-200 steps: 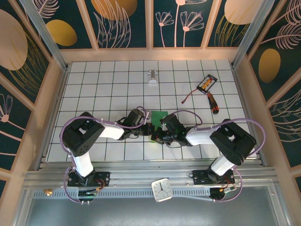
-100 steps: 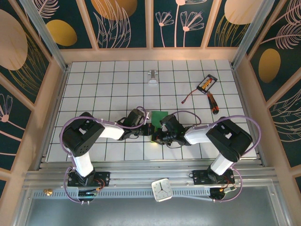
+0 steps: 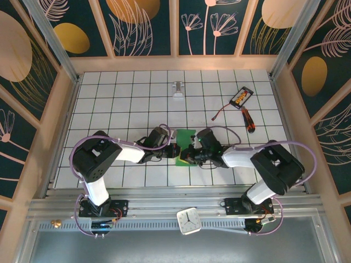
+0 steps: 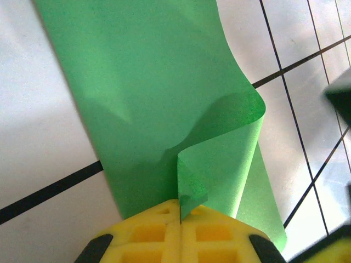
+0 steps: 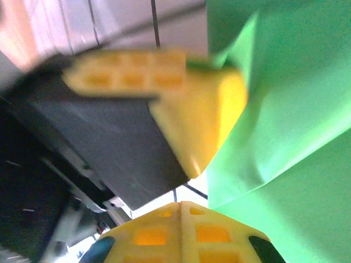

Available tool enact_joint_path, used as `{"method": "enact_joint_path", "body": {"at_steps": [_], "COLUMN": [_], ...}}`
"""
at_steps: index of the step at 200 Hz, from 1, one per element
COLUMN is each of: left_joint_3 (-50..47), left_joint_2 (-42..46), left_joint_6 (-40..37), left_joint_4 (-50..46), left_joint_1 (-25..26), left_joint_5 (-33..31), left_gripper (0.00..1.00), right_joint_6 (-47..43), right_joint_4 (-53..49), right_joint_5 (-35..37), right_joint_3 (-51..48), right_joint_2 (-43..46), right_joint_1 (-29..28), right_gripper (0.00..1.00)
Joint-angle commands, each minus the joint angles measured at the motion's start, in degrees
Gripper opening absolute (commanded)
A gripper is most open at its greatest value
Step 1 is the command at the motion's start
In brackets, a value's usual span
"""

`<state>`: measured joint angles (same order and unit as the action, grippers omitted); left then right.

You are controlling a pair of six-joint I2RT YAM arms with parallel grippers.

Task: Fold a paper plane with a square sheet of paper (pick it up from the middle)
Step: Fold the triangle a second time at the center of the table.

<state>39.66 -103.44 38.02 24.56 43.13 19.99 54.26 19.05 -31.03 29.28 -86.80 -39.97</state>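
The square sheet of paper (image 3: 185, 136) is bright green and lies folded into a narrow band (image 4: 148, 98) on the white grid table, between the two wrists. One corner of it curls up, and my left gripper (image 4: 180, 211) is shut on that corner. In the top view the left gripper (image 3: 176, 151) sits at the paper's left edge. My right gripper (image 5: 180, 207) is shut with its yellow pads pressed together and nothing between them; the green paper (image 5: 285, 126) hangs just to its right. It sits low over the paper's near end (image 3: 190, 157). The left gripper's yellow fingers (image 5: 203, 118) are close in front of it. No paper plane shape is in view.
A red-handled screwdriver (image 3: 248, 119) and a small black and orange device (image 3: 241, 97) with a cable lie at the far right. A metal clip (image 3: 178, 90) rests at the far middle. A small clock (image 3: 191, 220) sits on the near rail. Wooden walls enclose the table.
The right wrist has shifted to the right and slightly away from the paper's left side, uncovering more green. The left arm has held still with the corner pinched.
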Motion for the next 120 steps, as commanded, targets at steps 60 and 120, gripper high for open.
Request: {"method": "enact_joint_path", "body": {"at_steps": [60, 120], "left_joint_3": [-2.84, -3.06], "left_joint_2": [-3.78, -3.33], "left_joint_6": [0.18, 0.21], "left_joint_4": [-9.18, -9.29], "left_joint_1": [0.11, 0.11], "left_joint_5": [-4.55, -4.62], "left_gripper": [0.0, 0.0], "right_joint_6": [-6.5, -9.06], "right_joint_4": [-3.14, -3.58], "right_joint_5": [3.17, 3.25], "right_joint_3": [3.19, 7.48], "right_joint_2": [-1.41, -7.93], "right_joint_1": [7.18, 7.43], "right_gripper": [0.0, 0.0]}}
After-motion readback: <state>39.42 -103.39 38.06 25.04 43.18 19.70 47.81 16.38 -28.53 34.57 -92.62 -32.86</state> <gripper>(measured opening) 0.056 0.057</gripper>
